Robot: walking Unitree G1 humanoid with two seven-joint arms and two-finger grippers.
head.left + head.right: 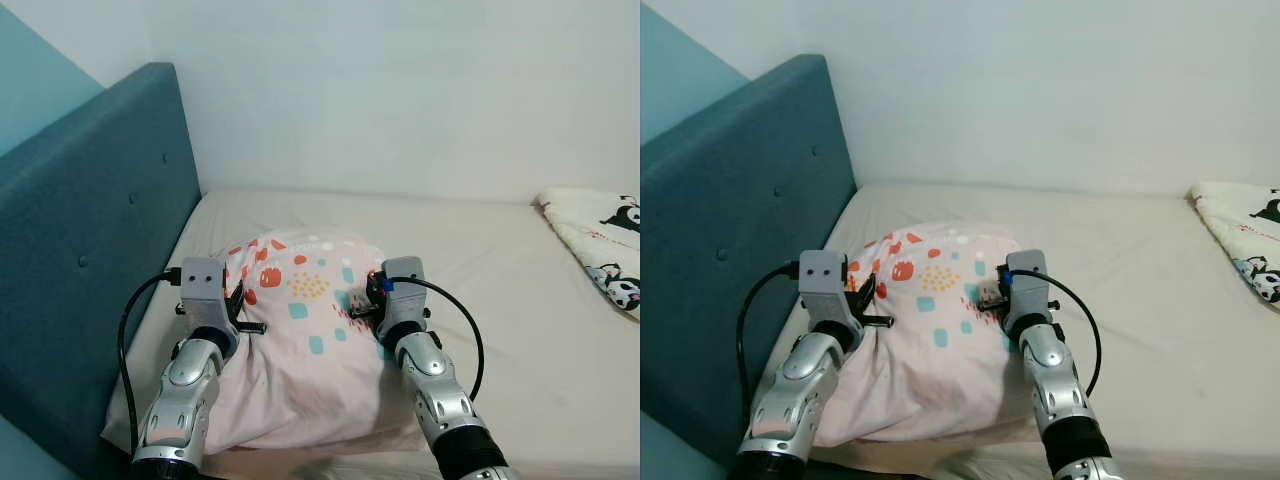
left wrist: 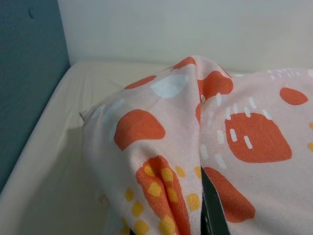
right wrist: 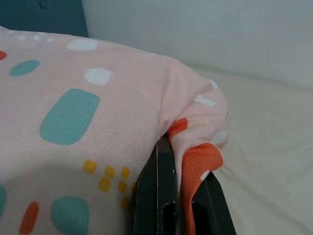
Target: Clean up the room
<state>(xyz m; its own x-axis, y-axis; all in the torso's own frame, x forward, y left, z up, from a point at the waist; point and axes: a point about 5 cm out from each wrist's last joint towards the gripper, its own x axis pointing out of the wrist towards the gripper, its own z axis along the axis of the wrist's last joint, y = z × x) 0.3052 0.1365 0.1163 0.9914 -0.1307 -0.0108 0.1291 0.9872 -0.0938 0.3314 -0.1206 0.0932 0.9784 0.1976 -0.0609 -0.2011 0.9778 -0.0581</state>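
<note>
Matt woven cotton-like pillow, smooth cloth bedsheet, felt-like tufted fabric headboard, glossy silver metal arms

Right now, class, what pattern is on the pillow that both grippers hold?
The pillow is pale pink with orange, teal, white and yellow patches, clearest in the left eye view.

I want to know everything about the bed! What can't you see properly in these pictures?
- Left tool: its fingers sink into the pillow folds; the left wrist view shows one black finger wrapped in fabric.
- Panda blanket: cut off by the head views' right edge.
- Pillow's near underside: hidden by the pillow itself.
- Headboard: its lower part runs off the frame.
- Right tool: fabric covers its fingertips.
</note>
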